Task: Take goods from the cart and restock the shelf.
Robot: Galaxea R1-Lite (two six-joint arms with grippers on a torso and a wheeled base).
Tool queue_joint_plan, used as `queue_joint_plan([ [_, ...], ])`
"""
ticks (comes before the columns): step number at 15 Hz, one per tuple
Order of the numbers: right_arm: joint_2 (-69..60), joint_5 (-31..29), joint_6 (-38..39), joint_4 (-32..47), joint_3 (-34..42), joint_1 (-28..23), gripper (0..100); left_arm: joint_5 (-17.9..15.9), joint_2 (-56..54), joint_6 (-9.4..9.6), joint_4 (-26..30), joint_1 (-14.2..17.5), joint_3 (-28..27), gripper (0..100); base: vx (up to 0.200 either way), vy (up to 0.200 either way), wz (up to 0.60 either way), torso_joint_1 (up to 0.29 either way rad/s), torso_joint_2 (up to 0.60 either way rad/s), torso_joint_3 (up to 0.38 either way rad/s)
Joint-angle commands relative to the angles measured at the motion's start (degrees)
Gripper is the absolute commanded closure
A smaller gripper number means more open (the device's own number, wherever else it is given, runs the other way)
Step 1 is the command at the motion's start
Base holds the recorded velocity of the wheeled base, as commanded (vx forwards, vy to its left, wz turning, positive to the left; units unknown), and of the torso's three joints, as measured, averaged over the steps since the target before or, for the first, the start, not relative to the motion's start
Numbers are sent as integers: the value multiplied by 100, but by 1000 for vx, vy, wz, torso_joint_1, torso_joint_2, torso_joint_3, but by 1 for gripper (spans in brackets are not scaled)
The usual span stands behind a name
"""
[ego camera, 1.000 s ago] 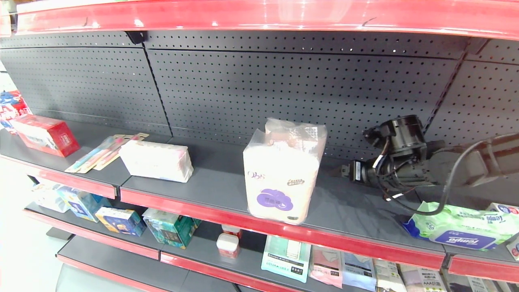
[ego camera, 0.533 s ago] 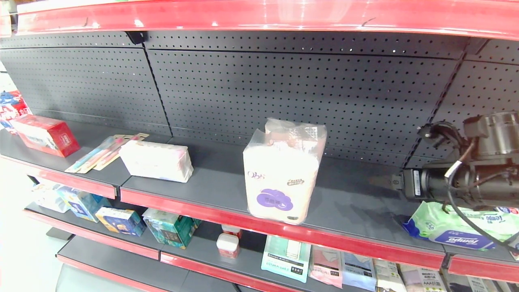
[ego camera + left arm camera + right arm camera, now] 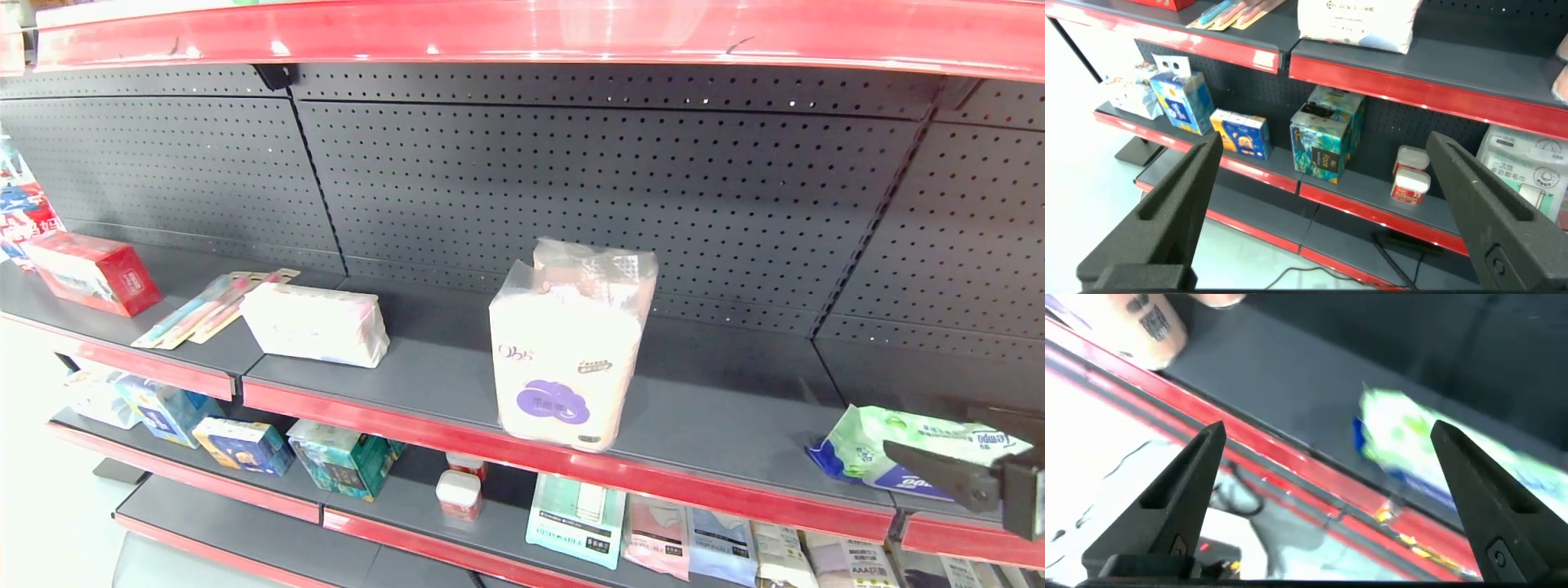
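The right gripper [image 3: 1323, 506] has its jaws spread wide and empty, gripping and touching nothing. In its wrist view the two dark fingers [image 3: 1176, 514] frame the red front lip of the shelf [image 3: 718, 408] and a green wet-wipes pack [image 3: 1413, 441] lying flat on it. In the head view, one finger crosses in front of that pack [image 3: 890, 437] at the lower right; whether it touches the pack cannot be told. The left gripper [image 3: 1319, 212] is likewise released, its jaws far apart with nothing between them. It hangs in front of the lower shelf [image 3: 1372, 186], where a blue box [image 3: 1180, 102], a green box [image 3: 1327, 135] and a small red-and-white jar [image 3: 1410, 173] stand. The toilet-roll pack [image 3: 571, 343] stands upright on the shelf near the front edge (its loose plastic top is crumpled), well apart from both grippers. To its left lie a white tissue pack [image 3: 317, 322], carded toothbrushes [image 3: 208, 306] just beside that, and a red box [image 3: 94, 272] farther along.
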Motion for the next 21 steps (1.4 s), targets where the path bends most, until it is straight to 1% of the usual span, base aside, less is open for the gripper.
queue_joint_plan([
  [1, -1445, 82, -109, -14, 717, -107, 0, 1, 9, 0, 0, 3, 0, 0, 0, 0, 0, 0, 0, 0],
  [2, -2139, 82, -197, 3, 1034, -63, 0, 1, 9, 0, 0, 3, 0, 0, 0, 0, 0, 0, 0, 0],
  [4, -2912, 21, -540, -6, 1394, -81, 0, 1, 9, 0, 0, 3, 0, 0, 0, 0, 0, 0, 0, 0],
  [6, -3774, -50, -391, 3, 1684, -107, 0, 1, 9, 0, 0, 3, 0, 0, 0, 0, 0, 0, 0, 0],
  [8, -4442, -322, -338, -6, 2018, -133, 0, 1, 9, 0, 0, 3, 0, 0, 0, 0, 0, 0, 0, 0],
  [9, -5145, -630, -312, -6, 2334, -125, 0, 1, 9, 0, 0, 3, 0, 0, 0, 0, 0, 0, 0, 0],
  [10, -5277, -788, -136, 3, 2466, -125, 0, 1, 9, 0, 0, 3, 0, 0, 0, 0, 0, 0, 0, 0],
  [11, -5259, -1096, 409, 38, 2466, -125, 0, 1, 9, 0, 0, 3, 0, 0, 0, 0, 0, 0, 0, 0],
  [12, -5259, -1263, 769, 117, 2466, -125, 0, 1, 9, 0, 0, 3, 0, 0, 0, 0, 0, 0, 0, 0],
  [13, -5259, -1263, 893, 161, 2466, -125, 0, 1, 9, 0, 0, 3, 0, 0, 0, 0, 0, 0, 0, 0],
  [14, -5250, -1087, 901, 161, 2466, -90, 0, 1, 9, 0, 0, 3, 0, 0, 0, 0, 0, 0, 0, 0],
  [15, -5259, -727, 901, 205, 2457, 77, 0, 1, 9, 0, 0, 3, 0, 0, 0, 0, 0, 0, 0, 0],
  [16, -5259, -727, 901, 205, 2457, 77, 0, 1, 9, 0, 0, 3, 0, 0, 0, 0, 0, 0, 0, 0],
  [17, -5347, -630, 717, 205, 2457, 429, 0, 1, 9, 0, 0, 3, 0, 0, 0, 0, 0, 0, 0, 0],
  [19, -5663, -674, 813, 223, 2457, 350, 0, 1, 9, 0, 0, 3, 0, 0, 0, 0, 0, 0, 0, 0],
  [20, -5804, -1069, 1121, 355, 2422, 306, 0, 1, 9, 0, 0, 3, 0, 0, 0, 0, 0, 0, 0, 0],
  [21, -5804, -1069, 1121, 355, 2422, 306, 0, 1, 9, 0, 0, 3, 0, 0, 0, 0, 0, 0, 0, 0],
])
